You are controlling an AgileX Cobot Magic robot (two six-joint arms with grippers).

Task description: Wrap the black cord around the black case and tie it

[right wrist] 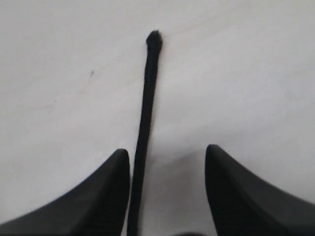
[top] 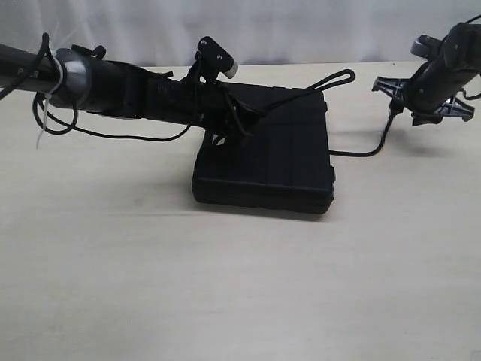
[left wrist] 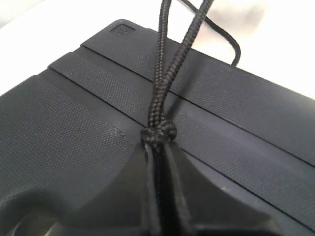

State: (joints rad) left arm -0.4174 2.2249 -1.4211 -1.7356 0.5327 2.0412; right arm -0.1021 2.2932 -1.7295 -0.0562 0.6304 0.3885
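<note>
The black case lies flat in the middle of the table, ridged lid up. My left gripper reaches over its far-left part and is shut on the black cord. A small knot sits just beyond the left gripper's tips, and two strands run on from it across the lid. The cord forms a raised loop past the case's far corner. Another strand trails over the table to my right gripper. That right gripper is open, and the cord's end lies loose between its fingers.
A glossy arm cable with a white zip tie hangs below the left arm. Pale tabletop stretches in front of the case, and a white curtain backs the table.
</note>
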